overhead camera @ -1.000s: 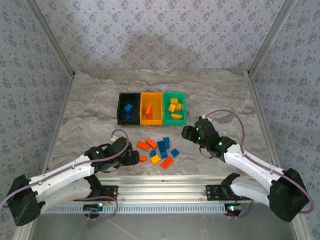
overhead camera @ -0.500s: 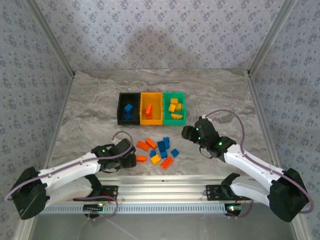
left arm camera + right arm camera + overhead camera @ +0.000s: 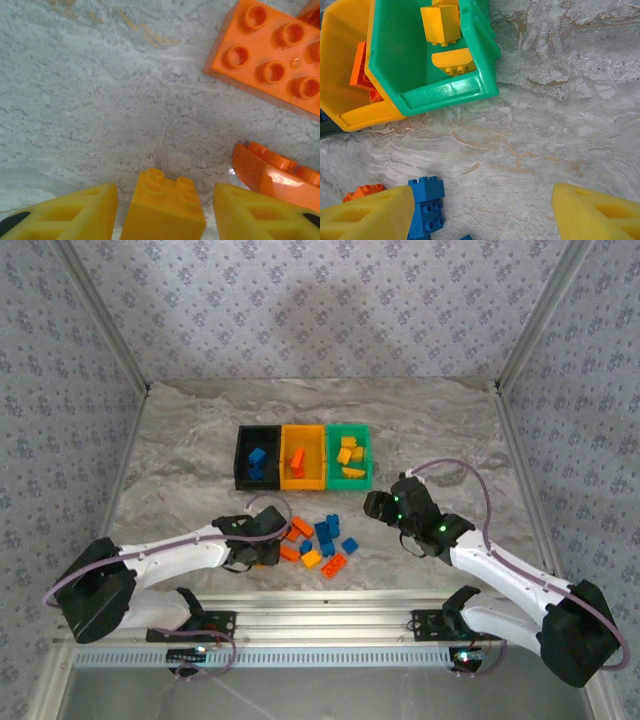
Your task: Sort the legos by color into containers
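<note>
A yellow-orange lego (image 3: 162, 210) sits on the table between the fingers of my left gripper (image 3: 164, 191), which is open with a narrow gap on each side of the brick. In the top view my left gripper (image 3: 263, 543) is at the left edge of the loose pile of legos (image 3: 320, 540). My right gripper (image 3: 378, 506) is wide open over bare table, right of the pile, with nothing between its fingers (image 3: 365, 215). A blue lego (image 3: 426, 207) lies by its left finger. The black bin (image 3: 240, 455), orange-yellow bin (image 3: 303, 427) and green bin (image 3: 349, 426) hold blue, orange and yellow bricks.
A big orange brick (image 3: 270, 60) and a curved orange piece (image 3: 270, 175) lie just ahead and right of my left fingers. The green bin's near wall (image 3: 450, 92) is ahead of my right gripper. Patterned walls enclose the marble table (image 3: 180, 460).
My left gripper has come down a little and turned slightly, staying at the left side of the pile. The right arm has stayed still.
</note>
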Robot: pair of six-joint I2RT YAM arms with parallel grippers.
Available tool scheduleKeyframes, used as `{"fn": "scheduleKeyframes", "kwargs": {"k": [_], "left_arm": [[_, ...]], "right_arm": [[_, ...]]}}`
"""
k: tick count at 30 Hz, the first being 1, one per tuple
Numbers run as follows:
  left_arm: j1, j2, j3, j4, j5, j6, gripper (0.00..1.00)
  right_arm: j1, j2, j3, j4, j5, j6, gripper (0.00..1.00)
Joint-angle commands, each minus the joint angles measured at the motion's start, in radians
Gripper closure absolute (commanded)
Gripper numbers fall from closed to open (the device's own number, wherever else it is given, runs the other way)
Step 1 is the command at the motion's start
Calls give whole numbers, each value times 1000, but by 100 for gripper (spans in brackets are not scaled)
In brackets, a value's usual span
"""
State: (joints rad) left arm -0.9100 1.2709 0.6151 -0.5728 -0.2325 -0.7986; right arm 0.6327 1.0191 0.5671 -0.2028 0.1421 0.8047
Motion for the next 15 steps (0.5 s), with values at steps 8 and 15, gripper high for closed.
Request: {"fn": "scheduleKeyframes", "kwargs": {"k": [8,15], "left_arm": [[-4,-56,-13,-82,0,6,39],[-5,3,-20,-22,19,16,50]], "right_arm": [[-18,0,-1,-2,3,-5,25],[-21,1,-2,-9,-1,-4,26]]}}
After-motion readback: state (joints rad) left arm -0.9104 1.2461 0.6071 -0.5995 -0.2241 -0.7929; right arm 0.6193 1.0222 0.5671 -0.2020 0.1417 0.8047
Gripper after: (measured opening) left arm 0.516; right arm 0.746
